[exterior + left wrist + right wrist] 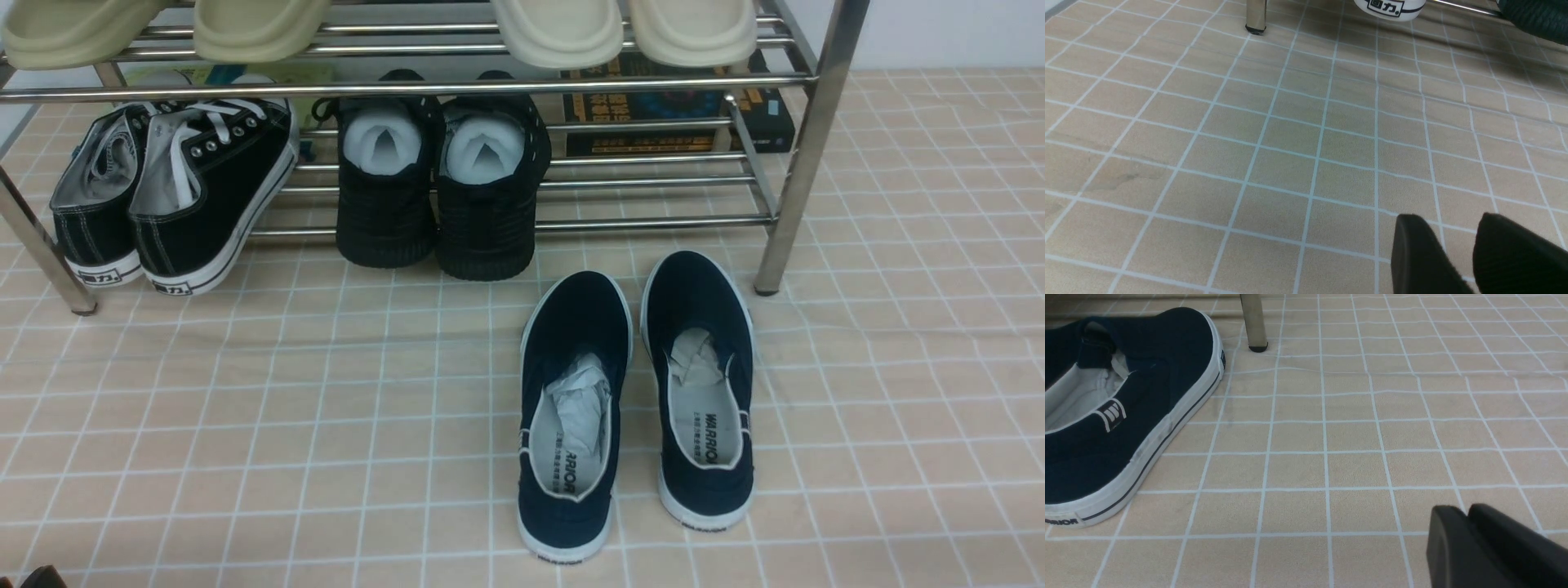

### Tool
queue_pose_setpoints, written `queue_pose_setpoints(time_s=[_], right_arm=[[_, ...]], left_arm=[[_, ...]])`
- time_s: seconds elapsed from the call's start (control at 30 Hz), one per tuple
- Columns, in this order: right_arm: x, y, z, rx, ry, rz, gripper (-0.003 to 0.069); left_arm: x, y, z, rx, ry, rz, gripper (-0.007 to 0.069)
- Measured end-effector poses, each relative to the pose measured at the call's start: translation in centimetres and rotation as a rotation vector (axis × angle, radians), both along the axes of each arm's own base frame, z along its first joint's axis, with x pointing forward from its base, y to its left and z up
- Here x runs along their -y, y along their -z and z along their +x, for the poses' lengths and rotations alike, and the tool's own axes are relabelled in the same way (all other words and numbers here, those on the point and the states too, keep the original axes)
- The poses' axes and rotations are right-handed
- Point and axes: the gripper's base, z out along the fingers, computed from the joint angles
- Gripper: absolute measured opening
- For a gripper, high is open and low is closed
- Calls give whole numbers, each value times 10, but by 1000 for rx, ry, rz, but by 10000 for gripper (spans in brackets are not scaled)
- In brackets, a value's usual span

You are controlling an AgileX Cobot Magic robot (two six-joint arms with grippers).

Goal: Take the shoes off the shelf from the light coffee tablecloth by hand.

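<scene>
On the lower tier you have black canvas lace-up sneakers with white laces and soles [216, 155], leaning together; beside them, your all-black textured shoes with white stuffing [490, 204]; farther back, dark printed boxes [645, 122]; above, pale green rubber clogs [261, 28] and cream rubber clogs [559, 33].

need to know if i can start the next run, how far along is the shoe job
Looks done: both navy slip-ons stand on the tan cloth, off the chrome shelf. In hand: no shoe, in either wrist view. Left: probably nothing, unless the black shoes also count.
</scene>
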Motion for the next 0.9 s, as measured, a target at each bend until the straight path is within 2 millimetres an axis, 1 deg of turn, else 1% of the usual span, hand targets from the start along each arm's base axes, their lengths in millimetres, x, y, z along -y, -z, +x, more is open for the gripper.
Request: queue_pose_setpoints(time_s=[0.9], right_arm=[[0, 0, 0, 0, 0, 2, 99]], left_arm=[[0, 0, 0, 0, 0, 0, 240]])
